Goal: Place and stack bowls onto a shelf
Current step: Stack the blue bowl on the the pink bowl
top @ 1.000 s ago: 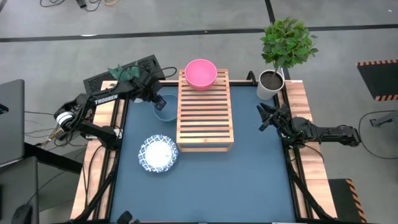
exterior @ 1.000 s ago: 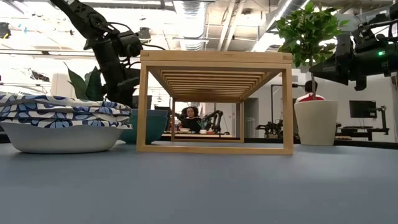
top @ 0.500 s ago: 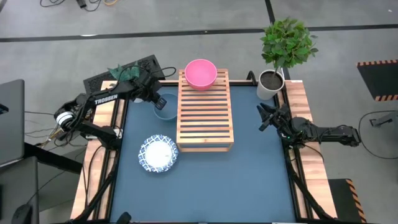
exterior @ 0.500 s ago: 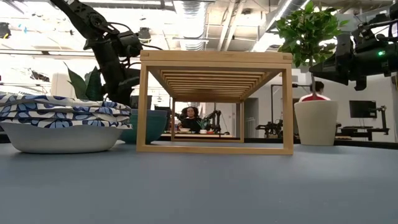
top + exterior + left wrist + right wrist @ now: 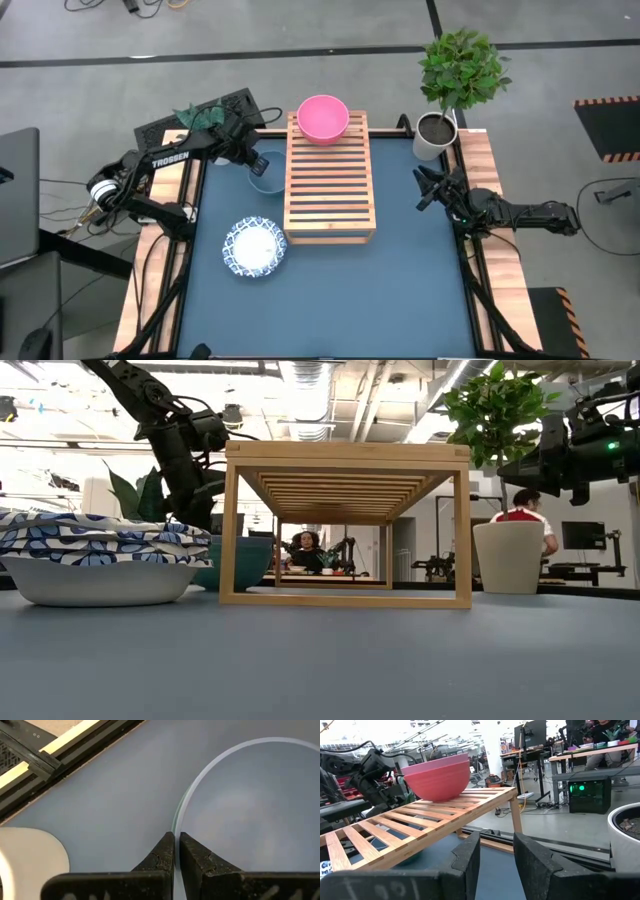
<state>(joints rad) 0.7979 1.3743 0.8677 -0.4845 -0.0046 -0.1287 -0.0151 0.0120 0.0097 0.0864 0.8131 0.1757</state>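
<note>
Hand (image 5: pixel 175 851) still on teal bowl (image 5: pixel 250 810).

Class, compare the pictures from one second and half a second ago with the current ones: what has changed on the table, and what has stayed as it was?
Nothing on the table visibly moved. The left gripper has just shut on the teal bowl's rim beside the shelf, the pink bowl stays on the shelf's far end, the patterned bowls stay stacked, and the right gripper waits at the table's right edge. A person in the room behind shifted right.
</note>
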